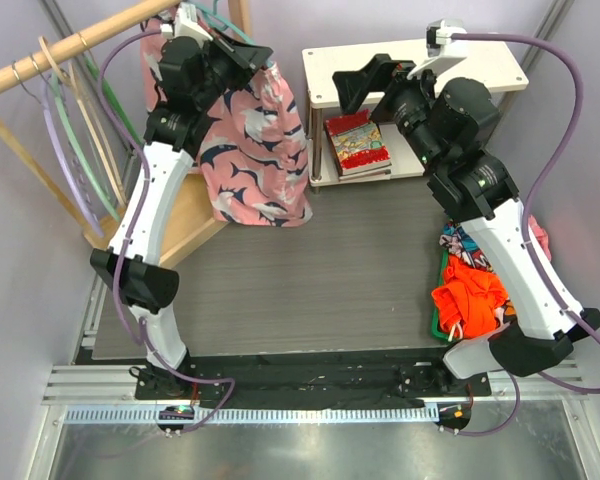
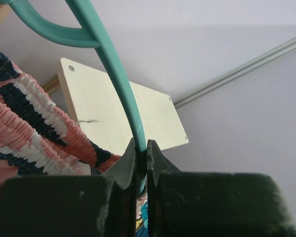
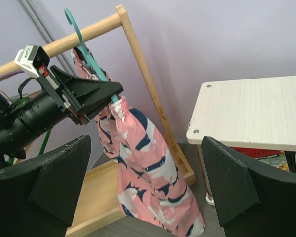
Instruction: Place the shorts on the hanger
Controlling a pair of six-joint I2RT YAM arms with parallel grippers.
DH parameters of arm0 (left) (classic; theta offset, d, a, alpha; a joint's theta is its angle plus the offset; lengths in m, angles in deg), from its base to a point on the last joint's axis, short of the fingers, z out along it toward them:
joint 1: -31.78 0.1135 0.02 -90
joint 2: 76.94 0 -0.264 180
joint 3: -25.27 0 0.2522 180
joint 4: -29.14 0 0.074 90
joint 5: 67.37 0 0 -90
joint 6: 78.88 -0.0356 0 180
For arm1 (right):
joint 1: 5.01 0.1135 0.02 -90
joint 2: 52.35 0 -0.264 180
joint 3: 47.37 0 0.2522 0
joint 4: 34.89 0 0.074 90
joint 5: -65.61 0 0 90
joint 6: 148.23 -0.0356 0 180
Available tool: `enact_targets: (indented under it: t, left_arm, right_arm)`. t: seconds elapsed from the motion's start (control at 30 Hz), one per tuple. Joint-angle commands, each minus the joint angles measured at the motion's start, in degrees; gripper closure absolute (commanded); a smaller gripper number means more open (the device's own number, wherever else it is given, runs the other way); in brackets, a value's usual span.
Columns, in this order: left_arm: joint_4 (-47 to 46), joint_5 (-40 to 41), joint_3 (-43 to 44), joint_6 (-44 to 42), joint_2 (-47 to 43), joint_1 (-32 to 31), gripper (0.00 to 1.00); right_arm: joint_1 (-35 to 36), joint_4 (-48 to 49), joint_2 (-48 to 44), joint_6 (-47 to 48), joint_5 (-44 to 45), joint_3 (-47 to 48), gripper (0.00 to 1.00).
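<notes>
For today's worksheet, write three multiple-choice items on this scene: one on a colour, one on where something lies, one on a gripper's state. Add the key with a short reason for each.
1. What colour is the hanger clamped in the left gripper?
A. Yellow
B. Teal
C. Black

2. Where does the red book lie?
A. On the shelf under the top of the white side table
B. On top of that table
C. On the hanger

3. How is the right gripper?
A. Shut on the hanger
B. Shut on the book
C. Open, holding nothing

Key:
1 B: the bar pinched between its jaws is blue-green.
2 A: the book shows below the tabletop from above and from the right wrist.
3 C: its fingers stand wide apart, gripping nothing.
</notes>
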Motion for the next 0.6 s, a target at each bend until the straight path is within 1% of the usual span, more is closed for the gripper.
enact_targets:
  t: [0.0,0.13,0.27,0.4,0.57]
  left_arm:
    - [-12.1,-0.5,5.0,-0.3,1.6,1.5,1.0]
    - [-13.1,0.4,7.9,0.8,4.6,2.8,1.0]
    - [-14.0,-1.0,9.8,1.3,7.1,3.6,1.0]
    - [-13.7,-1.2,9.5,2.6,8.6,4.4,1.0]
    - [-11.5,0.2,9.5,4.5,9.9,5.1,1.0]
  right_arm:
    - [-0.2,3.0,-2.7,0.8,-0.1,-1.7,0.0]
    - [-0.2,3.4,-3.4,0.8,0.2,-3.1,0.0]
    - [-0.3,4.1,-4.1,0.8,0.2,-4.6,0.0]
    - [-0.5,4.9,-4.5,0.7,0.3,-6.0,0.0]
    - [-0.6,5.2,-4.8,0.9,0.3,-6.9,0.0]
